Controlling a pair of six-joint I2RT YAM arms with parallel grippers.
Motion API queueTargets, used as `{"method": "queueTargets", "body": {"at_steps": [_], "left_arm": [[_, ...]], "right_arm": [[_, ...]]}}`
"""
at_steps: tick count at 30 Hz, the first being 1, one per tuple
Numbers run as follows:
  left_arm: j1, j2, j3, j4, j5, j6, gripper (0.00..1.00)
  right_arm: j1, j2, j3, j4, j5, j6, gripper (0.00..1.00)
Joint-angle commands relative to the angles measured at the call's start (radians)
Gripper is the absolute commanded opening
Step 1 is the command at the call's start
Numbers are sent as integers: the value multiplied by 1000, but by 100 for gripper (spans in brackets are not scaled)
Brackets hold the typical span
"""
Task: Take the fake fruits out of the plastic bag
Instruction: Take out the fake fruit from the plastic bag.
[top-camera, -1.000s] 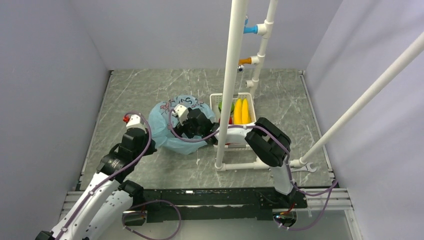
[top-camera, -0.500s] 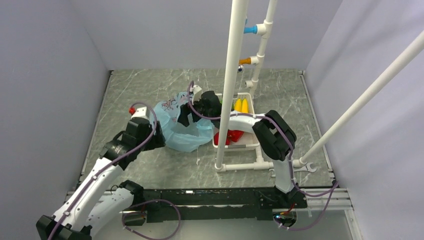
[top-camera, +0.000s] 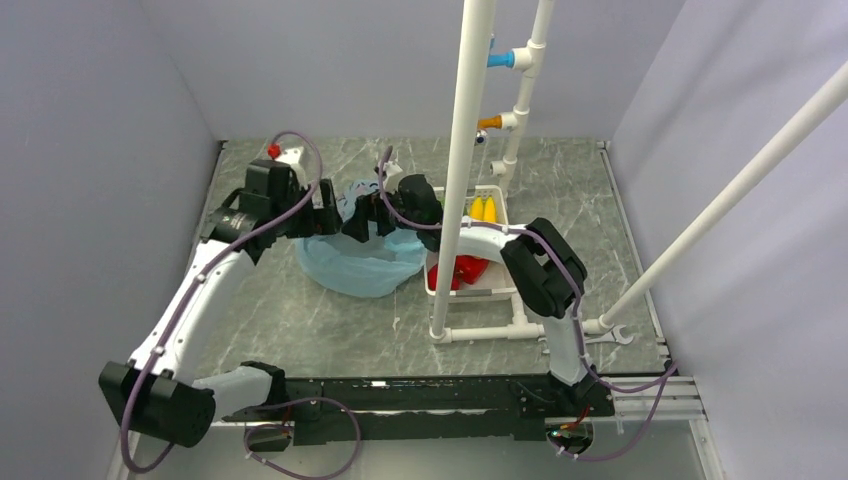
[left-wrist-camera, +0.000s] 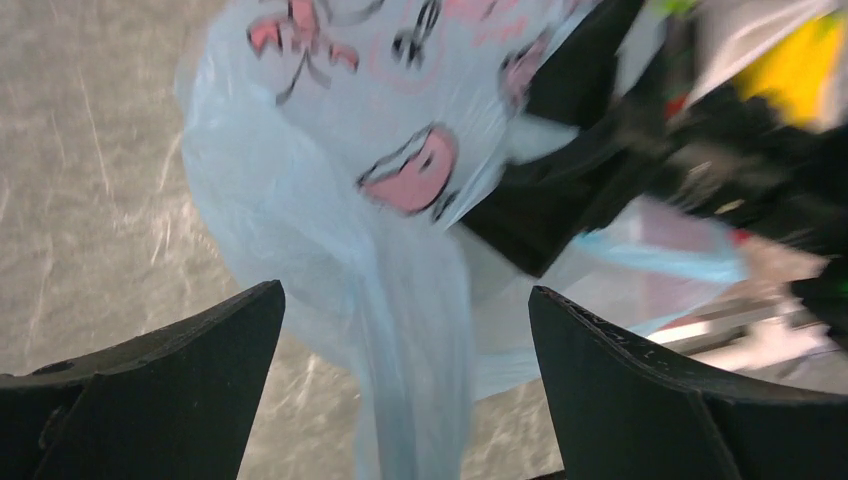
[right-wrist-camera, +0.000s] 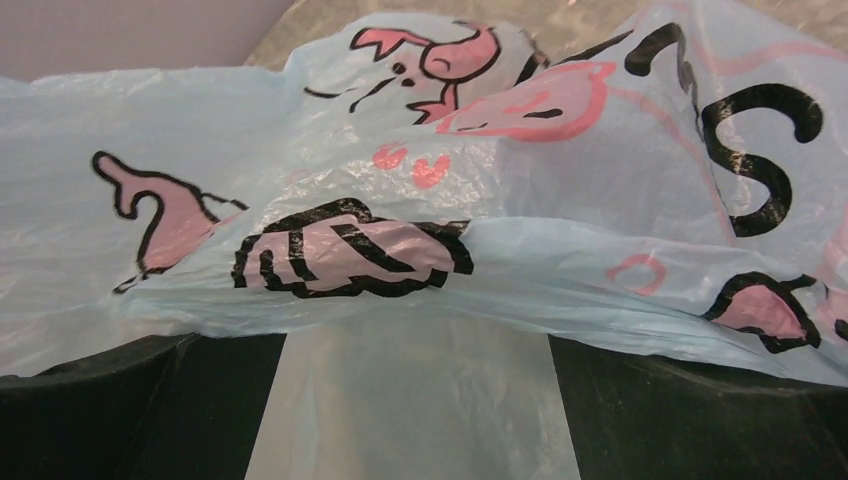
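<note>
Left gripper (top-camera: 335, 215) moved up beside plastic bag (top-camera: 360, 268) (jaws spread).

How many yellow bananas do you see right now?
2, side by side at the far end of the white basket: left banana, right banana. More may hide inside the bag.

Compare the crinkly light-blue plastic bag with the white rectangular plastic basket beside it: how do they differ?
The plastic bag is soft, translucent blue film with pink-and-black prints; the basket is stiff and white. The bag slumps shapeless; the basket has straight walls. The bag's contents are hidden; the basket shows yellow bananas and a red piece. Both sit on the table.
</note>
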Motion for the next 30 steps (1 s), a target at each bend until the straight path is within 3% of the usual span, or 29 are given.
{"method": "queueTargets", "body": {"at_steps": [1, 4, 7, 9, 11, 12, 15, 20, 24, 26, 30], "left_arm": [[3, 8, -96, -25, -49, 90, 99], [3, -26, -191, 18, -50, 94, 90], [3, -59, -273, 36, -129, 81, 53], [3, -82, -312, 47, -157, 77, 21], [3, -103, -342, 67, -158, 74, 3], [3, -109, -352, 68, -162, 61, 0], [4, -141, -399, 91, -131, 42, 0], [3, -214, -469, 64, -164, -3, 0], [5, -217, -473, 12, -57, -44, 0], [5, -214, -455, -2, 6, -61, 14], [47, -200, -341, -60, 59, -34, 65]], "right_arm": [[2, 66, 100, 22, 72, -18, 100], [0, 139, 172, 27, 83, -75, 100], [0, 209, 261, -8, 96, -116, 100], [0, 245, 296, 0, 102, -124, 100], [1, 284, 341, -6, 116, -111, 100], [3, 305, 358, -3, 123, -99, 100], [21, 335, 357, 48, 168, -76, 100], [56, 313, 315, -6, 365, -36, 100], [62, 231, 125, 145, 311, -49, 100], [60, 235, 144, 71, 255, -86, 100], [61, 212, 77, 95, 173, -117, 100]]}}
